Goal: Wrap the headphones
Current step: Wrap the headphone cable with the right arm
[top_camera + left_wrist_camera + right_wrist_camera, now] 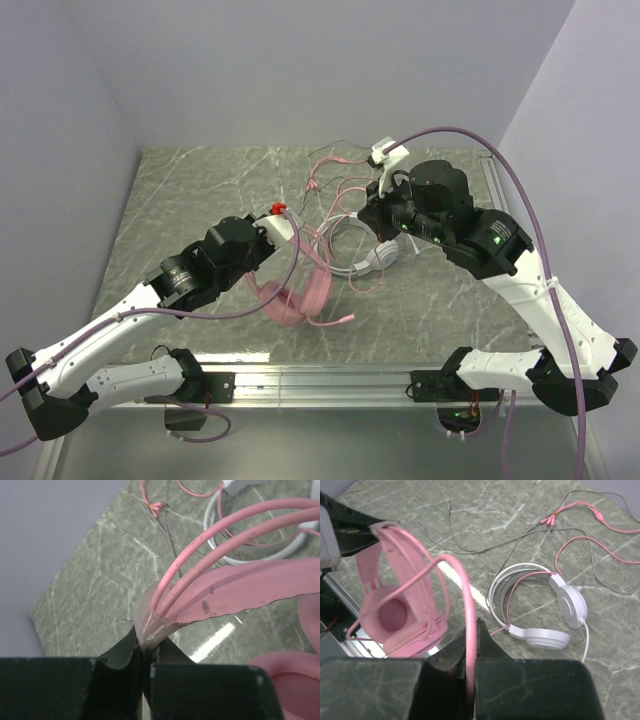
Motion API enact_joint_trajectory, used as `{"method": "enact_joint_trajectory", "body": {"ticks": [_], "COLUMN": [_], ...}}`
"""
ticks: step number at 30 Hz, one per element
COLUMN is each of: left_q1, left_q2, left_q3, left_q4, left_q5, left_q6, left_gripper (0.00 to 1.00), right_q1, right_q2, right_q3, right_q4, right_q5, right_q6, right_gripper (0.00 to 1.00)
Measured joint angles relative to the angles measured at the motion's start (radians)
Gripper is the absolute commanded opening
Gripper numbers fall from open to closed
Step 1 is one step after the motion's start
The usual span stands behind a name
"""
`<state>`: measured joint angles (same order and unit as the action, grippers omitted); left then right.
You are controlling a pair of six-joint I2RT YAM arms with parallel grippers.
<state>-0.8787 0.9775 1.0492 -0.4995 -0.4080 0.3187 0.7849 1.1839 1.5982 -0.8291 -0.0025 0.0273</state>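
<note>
- The pink headphones stand on edge near the middle of the surface, toward its near side, with the band uppermost. I take that as deliberate: upright, the band gives me something to wind around.
- The pink cable rises from the headset in a loop. I judge the wrapping to be under way but not finished, since more cable trails loose toward the far side.
- The left pincer is all but closed. It nips the top of the band, which I read as an anchor so the turns cannot slip.
- The right pincer is fully closed on the cable loop, just right of the headset. From there it is well placed to lead the slack around.
- The white headphones lie flat just to the right, with neither pincer on them. A pink strand crosses their band, and their own pale cable is not wound.
</note>
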Motion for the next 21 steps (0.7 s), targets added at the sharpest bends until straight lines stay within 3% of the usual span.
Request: {"method": "enact_joint_trajectory", "body": {"ticks": [5, 11, 21], "left_q1": [0.0, 0.0, 0.0], "left_q2": [-0.021, -0.112, -0.066], "left_q3": [-0.014, -0.011, 0.229], "left_q4": [-0.056, -0.095, -0.206], "left_q5": [0.1, 0.203, 0.225], "left_q6": [-0.002, -0.079, -0.37], "left_gripper": [0.0, 0.0, 0.0], "right_q1": [-0.054, -0.171, -0.225], "right_q2": [0.0, -0.019, -0.138], "right_q3": [-0.039, -0.197, -0.469], "right_q4": [0.013, 0.11, 0.366], "right_q5": [-0.009, -0.052, -0.138], "right_q6": [0.0, 0.012, 0.065], "right_gripper": [0.0, 0.0, 0.0]}}
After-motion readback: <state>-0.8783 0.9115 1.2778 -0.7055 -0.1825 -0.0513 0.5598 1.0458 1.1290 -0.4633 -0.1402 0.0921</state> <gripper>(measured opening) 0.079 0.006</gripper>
